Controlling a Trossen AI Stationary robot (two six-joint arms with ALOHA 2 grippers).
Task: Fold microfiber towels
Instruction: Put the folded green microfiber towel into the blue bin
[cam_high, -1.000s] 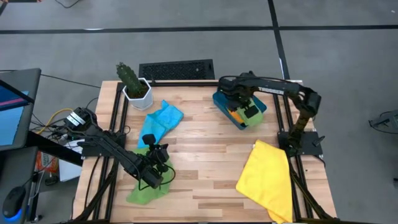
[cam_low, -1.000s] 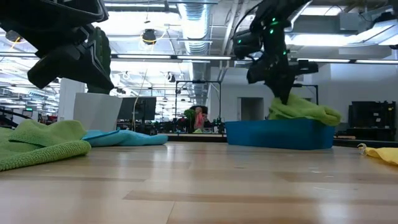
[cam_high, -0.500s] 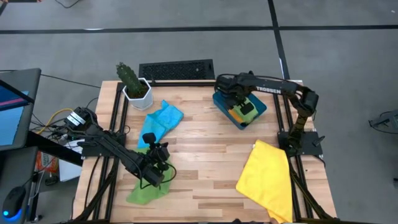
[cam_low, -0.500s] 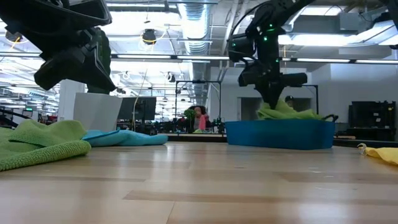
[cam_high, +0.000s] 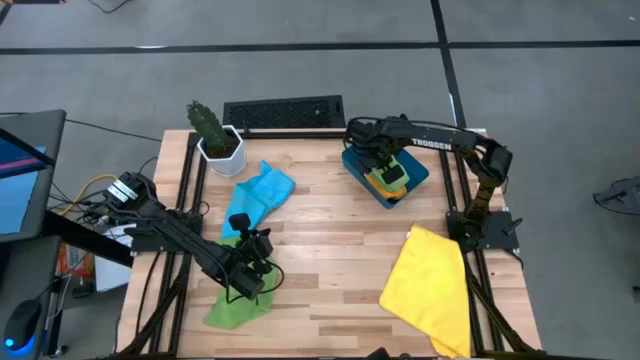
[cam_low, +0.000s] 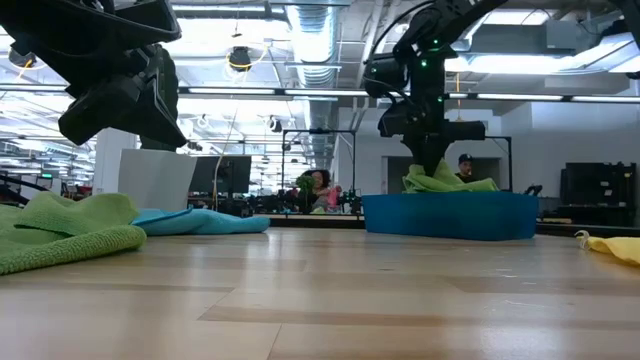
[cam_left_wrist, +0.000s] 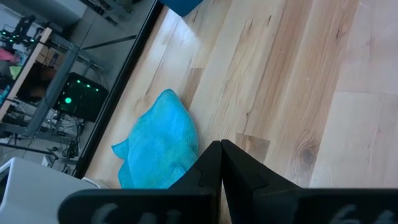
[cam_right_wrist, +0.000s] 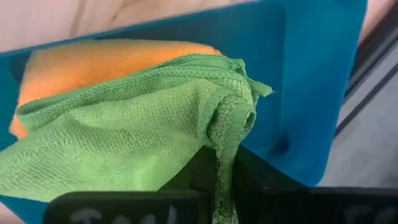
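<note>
My right claw (cam_right_wrist: 217, 163) pinching green towel (cam_right_wrist: 130, 127), directly over orange towel (cam_right_wrist: 99, 59) in bin (cam_high: 415, 180) at table's 1 o'clock. Left claw (cam_left_wrist: 221, 163) pressed together, far, at 8 o'clock.

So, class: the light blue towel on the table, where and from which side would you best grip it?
Grip the light blue towel at its narrow end nearest the left gripper, coming straight down from above. It lies crumpled but flat on the wood, tapering there, and that end is clear of the cactus pot.
</note>
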